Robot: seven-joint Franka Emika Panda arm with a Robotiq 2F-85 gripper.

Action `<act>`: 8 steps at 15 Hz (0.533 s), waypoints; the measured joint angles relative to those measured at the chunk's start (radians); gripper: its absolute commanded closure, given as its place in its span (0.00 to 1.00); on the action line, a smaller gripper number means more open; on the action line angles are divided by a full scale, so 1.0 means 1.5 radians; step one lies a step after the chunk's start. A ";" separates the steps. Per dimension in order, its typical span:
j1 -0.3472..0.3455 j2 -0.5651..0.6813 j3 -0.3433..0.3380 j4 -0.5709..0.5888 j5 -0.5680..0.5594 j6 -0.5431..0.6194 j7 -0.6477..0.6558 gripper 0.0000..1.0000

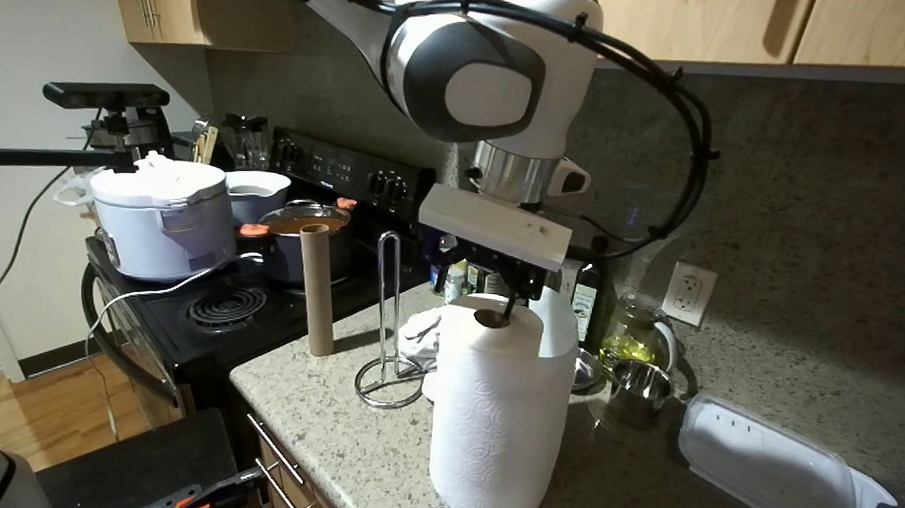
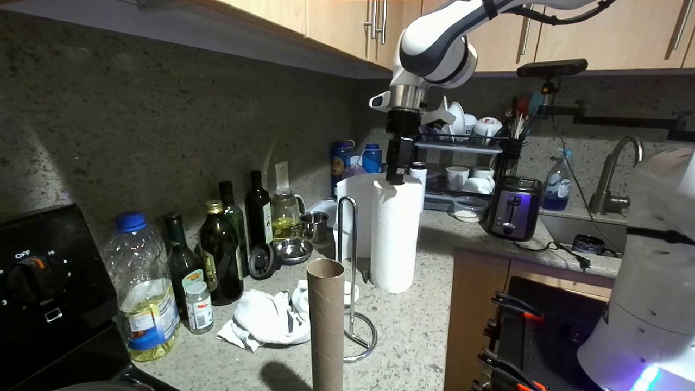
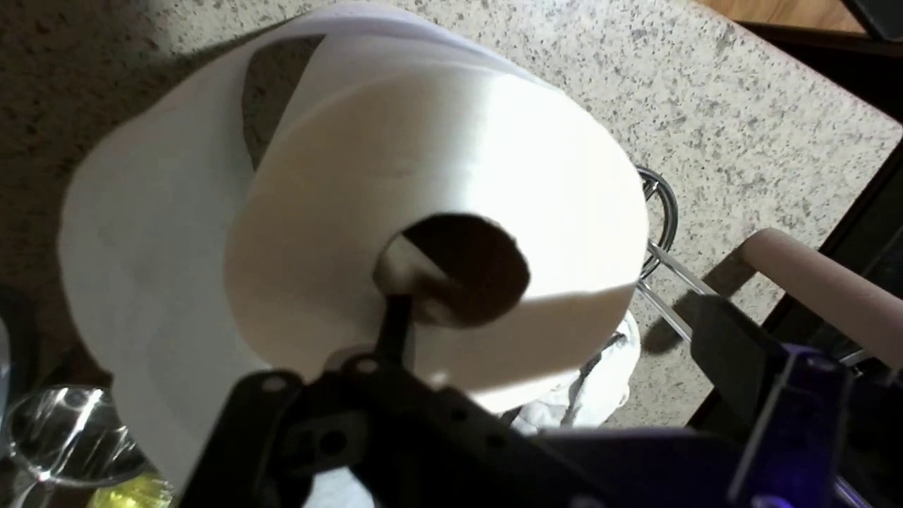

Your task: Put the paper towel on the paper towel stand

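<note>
The paper towel, a thick white roll (image 1: 491, 424), stands upright on the counter with a loose sheet curling away from it. Above it my gripper (image 3: 557, 310) hangs with its jaws wide apart and nothing clamped. In the wrist view one finger (image 3: 396, 328) reaches the edge of the roll's core hole. The other finger (image 3: 737, 353) shows out past the roll's rim. From an exterior view, a fingertip dips at the hole of the roll (image 2: 396, 239). The paper towel stand, a bare chrome wire loop (image 1: 383, 304) on a ring base, stands beside the roll, partly hidden in the wrist view.
A cardboard tube (image 1: 317, 290) stands upright near the stand, by the stove. A crumpled white cloth (image 2: 271, 320) lies behind the stand. Several bottles (image 2: 220, 255) line the wall, with a metal cup (image 1: 640, 392) and a plastic container (image 1: 764, 462) farther along.
</note>
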 measured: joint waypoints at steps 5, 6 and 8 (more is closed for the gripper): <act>-0.022 0.003 0.017 0.008 0.000 -0.022 0.000 0.00; -0.025 0.003 0.019 0.008 0.000 -0.024 0.000 0.00; -0.029 0.003 0.024 0.009 0.000 -0.024 0.000 0.00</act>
